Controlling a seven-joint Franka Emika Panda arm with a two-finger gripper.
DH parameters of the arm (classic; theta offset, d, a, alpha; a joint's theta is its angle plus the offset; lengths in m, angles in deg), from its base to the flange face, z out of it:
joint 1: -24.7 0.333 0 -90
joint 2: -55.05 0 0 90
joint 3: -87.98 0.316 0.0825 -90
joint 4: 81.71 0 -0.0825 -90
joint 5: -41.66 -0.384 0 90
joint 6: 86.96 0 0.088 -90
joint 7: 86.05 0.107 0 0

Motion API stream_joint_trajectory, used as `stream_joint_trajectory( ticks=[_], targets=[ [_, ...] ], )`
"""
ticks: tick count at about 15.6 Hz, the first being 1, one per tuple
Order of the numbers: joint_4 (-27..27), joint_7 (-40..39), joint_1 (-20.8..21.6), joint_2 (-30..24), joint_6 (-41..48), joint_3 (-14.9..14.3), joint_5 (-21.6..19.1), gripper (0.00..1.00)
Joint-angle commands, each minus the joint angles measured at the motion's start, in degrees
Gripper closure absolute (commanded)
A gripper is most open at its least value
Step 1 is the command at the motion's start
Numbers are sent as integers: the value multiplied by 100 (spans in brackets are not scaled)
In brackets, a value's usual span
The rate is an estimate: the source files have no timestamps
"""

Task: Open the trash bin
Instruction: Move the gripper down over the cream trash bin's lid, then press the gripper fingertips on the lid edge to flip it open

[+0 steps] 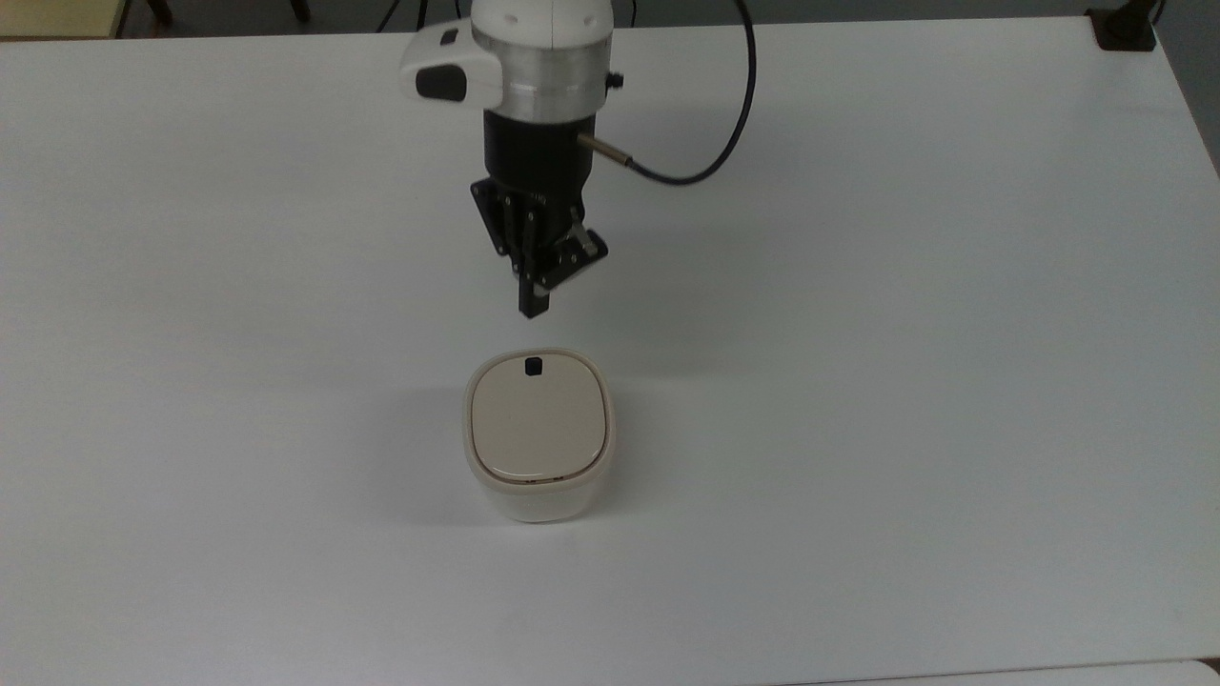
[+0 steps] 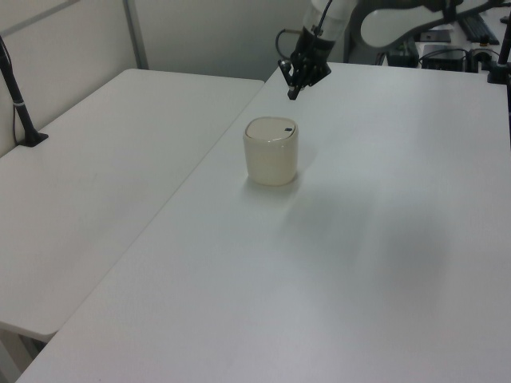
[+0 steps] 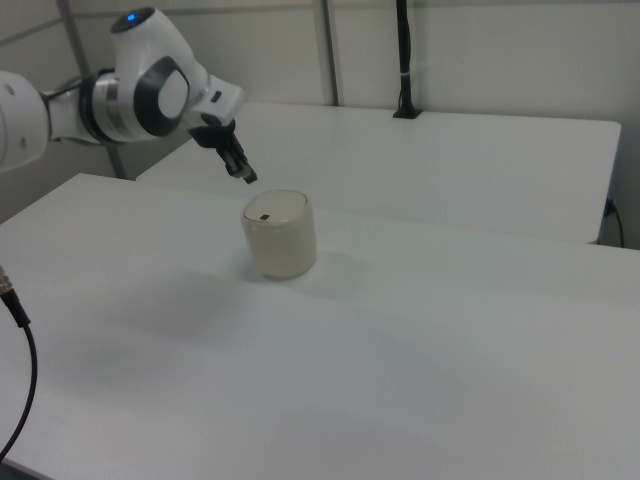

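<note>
The trash bin [image 1: 538, 433] is a small cream-white tub with a beige lid lying flat and closed; a small black latch [image 1: 533, 366] sits at the lid's far edge in the top view. It also stands mid-table as the trash bin [image 2: 271, 150] and the trash bin [image 3: 279, 233]. My gripper [image 1: 534, 307] hangs in the air just beyond the latch side, fingers together and holding nothing. From the side, the gripper [image 2: 293, 93] and gripper [image 3: 249, 179] hover a little above the rim, apart from the bin.
The white table [image 1: 858, 286] carries nothing but the bin. A second white table [image 2: 96, 183] adjoins it on the left view's left. A black cable [image 1: 705, 162] loops from the wrist. A black post [image 3: 403, 60] rises behind.
</note>
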Motion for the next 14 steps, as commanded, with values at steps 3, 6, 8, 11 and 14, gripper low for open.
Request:
stream_joint_trajectory(
  ticks=[3,6,8,11,14],
  targets=[
    [-186,748,74,685,-567,-70,714,100],
    [-195,748,74,808,-716,-70,723,100],
    [-186,748,74,870,-717,-70,775,100],
    [-151,748,91,888,-717,-61,933,100],
    [-37,739,205,896,-708,-61,1039,100]
  ],
)
